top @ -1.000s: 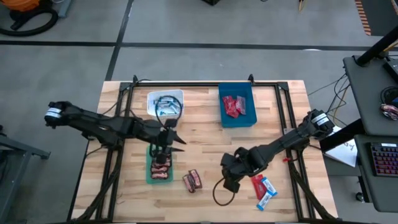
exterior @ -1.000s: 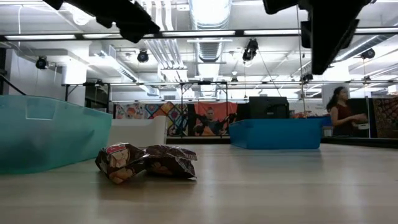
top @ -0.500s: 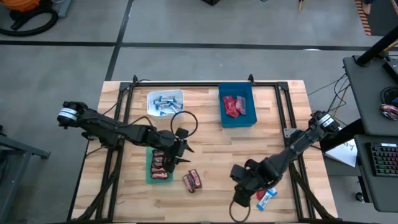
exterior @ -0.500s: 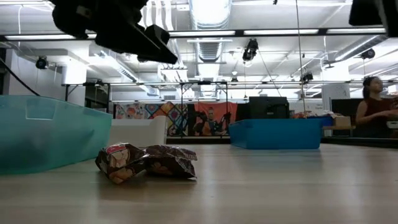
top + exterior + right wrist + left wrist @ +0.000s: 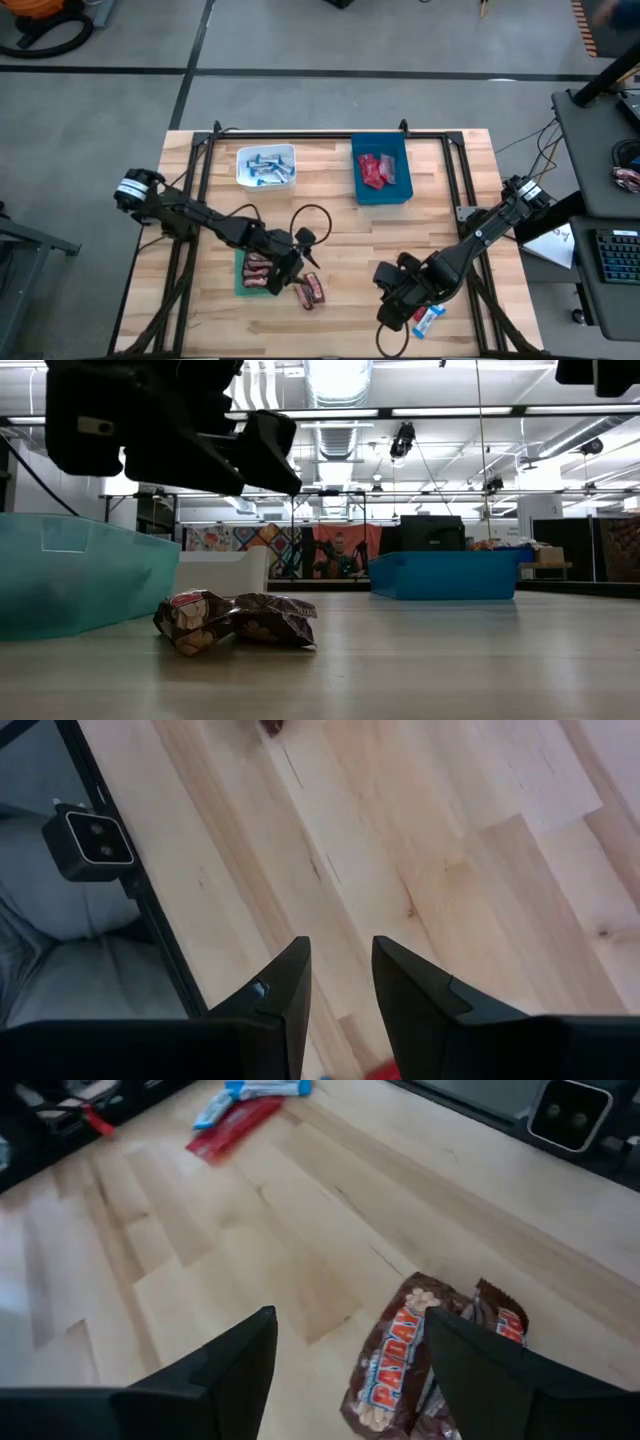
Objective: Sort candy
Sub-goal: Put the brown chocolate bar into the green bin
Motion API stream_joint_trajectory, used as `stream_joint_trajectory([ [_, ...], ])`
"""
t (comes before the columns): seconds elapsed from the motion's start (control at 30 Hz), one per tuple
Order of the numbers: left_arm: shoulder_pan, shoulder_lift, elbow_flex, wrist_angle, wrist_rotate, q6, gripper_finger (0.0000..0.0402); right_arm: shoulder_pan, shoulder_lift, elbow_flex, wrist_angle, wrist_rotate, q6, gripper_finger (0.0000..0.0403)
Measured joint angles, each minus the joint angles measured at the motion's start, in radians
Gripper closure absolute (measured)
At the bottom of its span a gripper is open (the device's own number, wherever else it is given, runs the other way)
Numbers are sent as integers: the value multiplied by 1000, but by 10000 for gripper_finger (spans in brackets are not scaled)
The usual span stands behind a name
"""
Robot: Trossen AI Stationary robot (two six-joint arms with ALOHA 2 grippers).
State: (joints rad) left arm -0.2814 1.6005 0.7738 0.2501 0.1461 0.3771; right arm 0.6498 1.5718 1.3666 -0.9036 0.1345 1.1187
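Note:
Two dark brown candy bars [image 5: 310,290] lie flat side by side on the table, just right of the green bin [image 5: 240,285]. My left gripper [image 5: 300,262] hangs open a little above them, slanting down; in the left wrist view [image 5: 348,1320] they [image 5: 400,1370] lie under its fingers, untouched. My right gripper [image 5: 390,310] stands open over the table's near right, nothing between its fingers [image 5: 340,945], beside a blue-and-white bar [image 5: 428,320] and a red packet [image 5: 235,1125].
The green bin holds several brown bars [image 5: 258,270]. A white bin [image 5: 267,165] with blue-and-white bars and a blue bin [image 5: 380,170] with red packets stand at the far side. A black frame [image 5: 300,135] runs along the table's edges.
My left gripper has left the green bin, moving toward the table's near and right edges and sinking toward the two brown bars. My right gripper has shifted toward the near right, over the red packet and the blue-and-white bar. No candy has moved.

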Motion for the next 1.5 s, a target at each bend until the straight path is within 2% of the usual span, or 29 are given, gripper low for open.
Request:
stream_joint_trajectory([
  [0.23,0,97,53,7,44,25,166,0,0,0,-2,0,-3,300],
  [0.3,0,135,95,-42,77,52,166,0,0,0,-2,0,-3,300],
  [0.67,18,281,304,-362,113,154,170,0,0,0,-3,16,-23,300],
  [0.97,16,293,346,-458,107,167,170,0,0,0,-2,25,-26,300],
  [1.5,16,284,362,-444,104,206,170,0,0,-1,-3,26,-30,300],
])
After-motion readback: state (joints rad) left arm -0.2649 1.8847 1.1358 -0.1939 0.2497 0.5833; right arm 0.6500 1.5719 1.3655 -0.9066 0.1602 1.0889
